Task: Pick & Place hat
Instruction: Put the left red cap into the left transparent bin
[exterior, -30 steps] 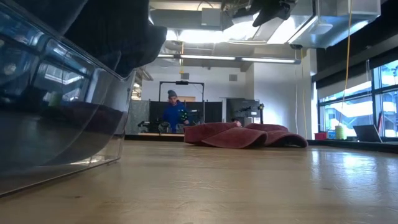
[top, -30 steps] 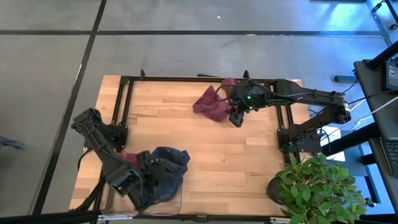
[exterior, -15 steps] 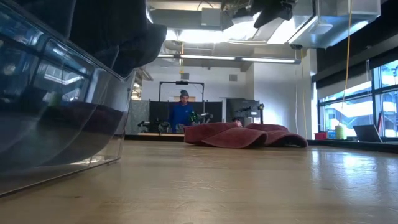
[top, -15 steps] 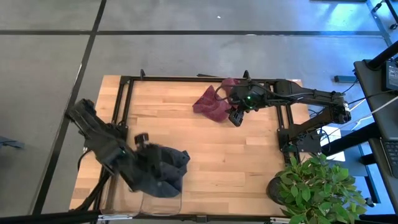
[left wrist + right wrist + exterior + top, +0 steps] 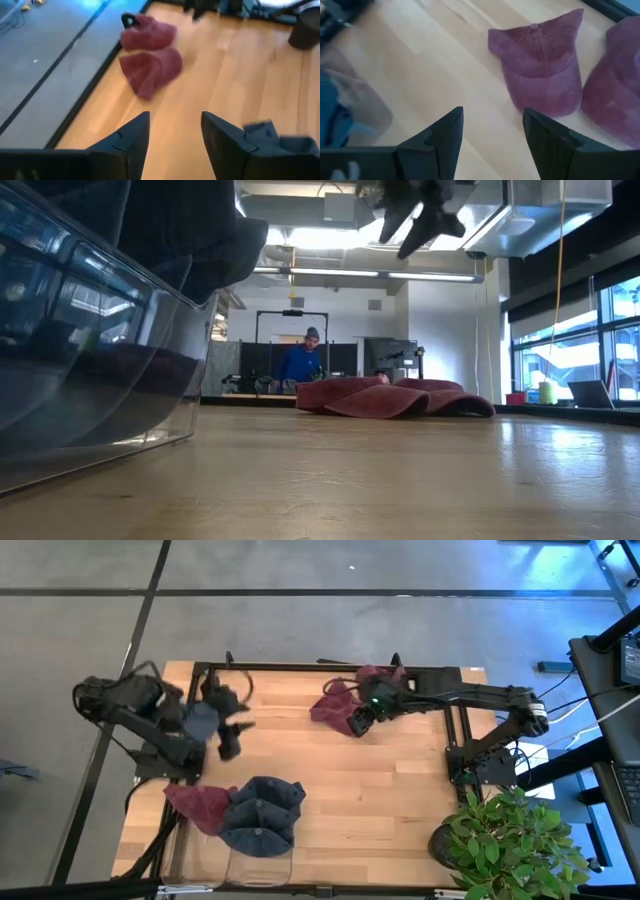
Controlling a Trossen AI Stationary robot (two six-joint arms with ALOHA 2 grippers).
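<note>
You are looking down on a light butcher-block wooden table [image 5: 380, 790] that is carrying everything here, with a thin black metal frame [image 5: 300, 667] running along its far edge and sides. At the table's near left corner a clear plastic bin [image 5: 250, 865] is sitting, and it is filling the left side of the low view as a curved transparent wall [image 5: 100, 380]. Over the bin's rim several dark navy fabric caps are lying nested, with a maroon fabric cap [image 5: 200, 805] touching them on their left side. At the far side of the table, near the middle, two more maroon corduroy caps [image 5: 340, 705] are resting beside each other on the wood; your right wrist camera is showing one of them crown-up with its brim flat [image 5: 542, 62], and the low view is showing them as a low red heap [image 5: 390, 397]. Your right gripper [image 5: 357, 722] is hovering just beside those caps, its fingers spread apart and holding nothing. Your left gripper [image 5: 228, 740] is hanging above the left part of the table, well apart from the bin, its fingers also parted and empty, pointing toward the far caps [image 5: 150, 62]. A green potted plant [image 5: 510, 840] is standing at the near right corner. Beyond the table, a person in a blue top [image 5: 303, 362] is standing in the room.
</note>
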